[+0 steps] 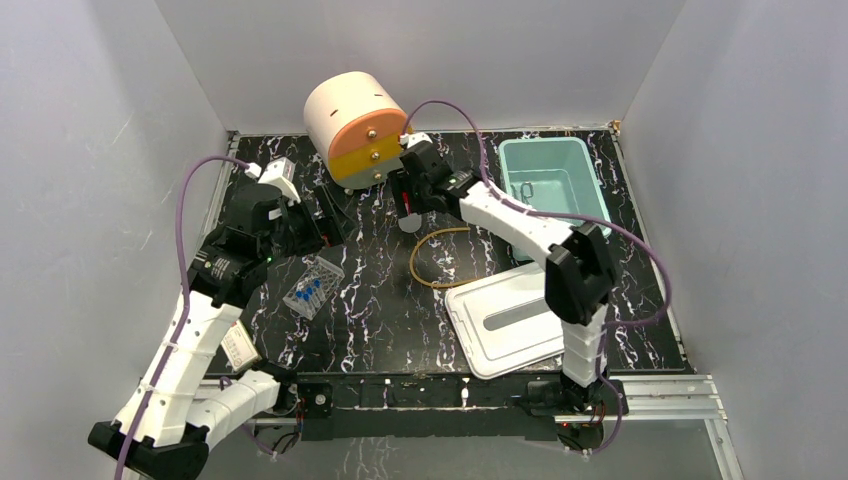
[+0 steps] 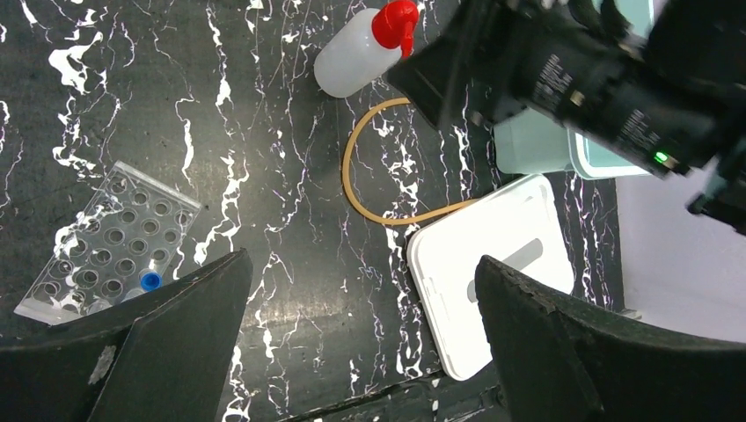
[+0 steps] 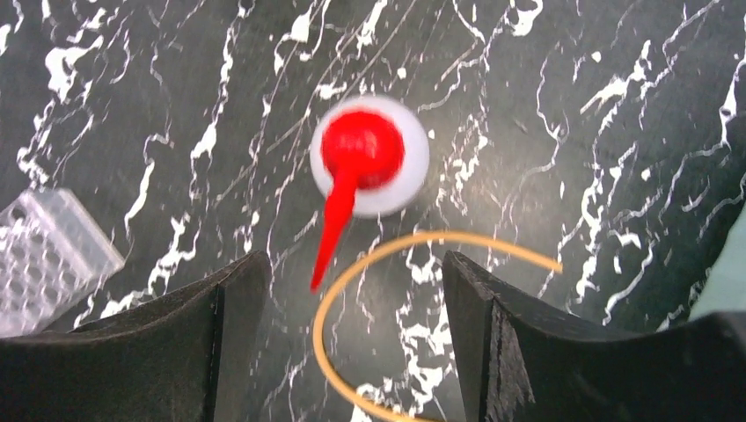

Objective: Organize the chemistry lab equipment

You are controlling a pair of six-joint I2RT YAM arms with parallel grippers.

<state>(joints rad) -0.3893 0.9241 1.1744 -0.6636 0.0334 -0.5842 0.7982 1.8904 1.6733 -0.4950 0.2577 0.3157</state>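
The white squeeze bottle with its red nozzle stands upright on the black marble table, just beyond my right gripper, which is open and holds nothing. In the top view the right gripper hovers over the bottle, in front of the drawer unit. The tan tubing loop lies flat under the right fingers. The clear tube rack holds blue-capped test tubes at centre left. My left gripper is wide open above bare table, right of the rack.
The cream-orange-yellow drum drawer unit stands at the back. An open teal bin sits back right. Its white lid lies flat at front right, touching the tubing loop. Grey walls enclose the table.
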